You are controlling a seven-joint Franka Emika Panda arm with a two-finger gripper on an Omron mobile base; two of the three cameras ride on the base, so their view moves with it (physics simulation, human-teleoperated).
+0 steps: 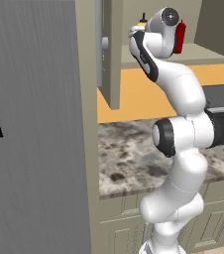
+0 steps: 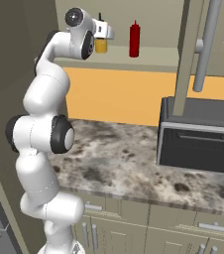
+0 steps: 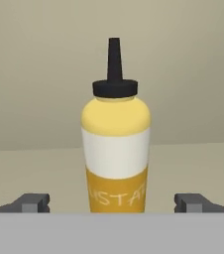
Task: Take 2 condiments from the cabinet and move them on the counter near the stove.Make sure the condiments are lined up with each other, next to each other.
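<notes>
- Hand view: your gripper (image 3: 115, 203) stands wide open, holding nothing; one dark fingertip (image 3: 32, 203) rises at the lower left of the frame and the other at the lower right.
- Between those tips, at frame centre, you see the yellow bottle (image 3: 115, 149) upright, with its pale band across the middle, an orange lower part with lettering, and a black pointed cap at the top. Both tips stand apart from its sides; no contact shows.
- The bottle stands on the plain beige shelf (image 3: 34, 173) of the cabinet, whose back wall fills the upper half of the frame.
- Right base view: at the upper left of the frame, your hand reaches to the shelf, and the yellow bottle (image 2: 101, 44) shows just beyond it, partly covered by the hand.
- The red bottle (image 2: 135, 39) stands upright on the same shelf, to the right of the yellow one and apart from it, clear of your hand.
- The open cabinet door (image 2: 188, 64) with its slim metal handle (image 2: 207, 47) hangs at the upper right of the frame.
- Below, the mottled counter (image 2: 119, 158) crosses the middle of the frame, with a black microwave (image 2: 198, 139) standing on it at the right.
- Left base view: the red bottle (image 1: 180, 35) peeks out at the top, behind your arm's upper joint.
</notes>
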